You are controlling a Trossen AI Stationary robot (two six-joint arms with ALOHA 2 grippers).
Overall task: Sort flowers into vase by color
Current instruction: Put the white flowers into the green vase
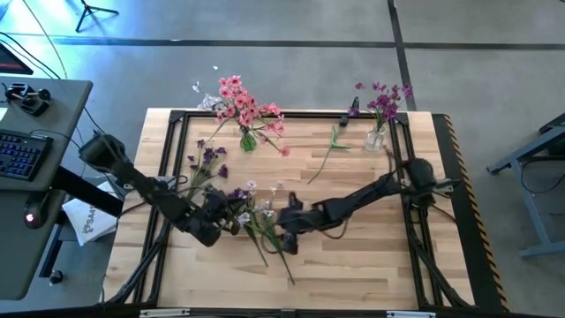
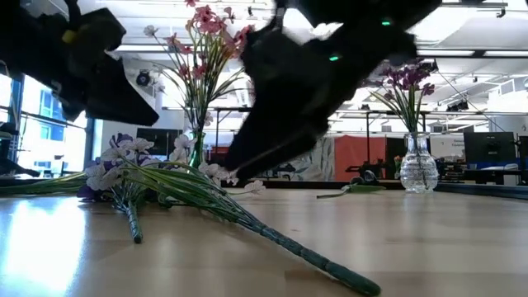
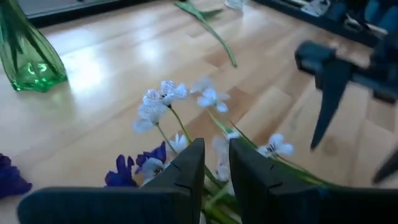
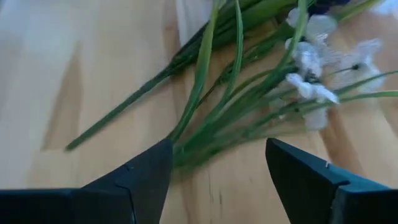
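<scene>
Wooden table in a workshop with a grey floor, seen at the sorting of loose sprigs. White flowers lie flat at the table's middle in a tangled bundle, their green stems fanning toward the near edge; a few purple blossoms sit mixed among the white heads. Left gripper is low over the blossom end, its fingers drawn nearly together around thin stems; whether it truly pinches one cannot be told. Right gripper hovers just above the stem end with its fingers spread wide, holding nothing.

Probable faults: stems overlap closely, so a closing grip may take several sprigs, or a purple one with the white, and spoil the sort. Thin wiry stems could also slip from a narrow pinch on lifting. Both grippers work the same bundle close together, so a pull by one may drag stems from under the other, or the fingers may collide.

Further out: more purple flowers lie loose toward the left; a single green stem rests apart toward the far side. Green vase with pink flowers and clear vase with purple flowers stand at the far edge, well apart from the bundle. Keyboard desk stands beside the table.
</scene>
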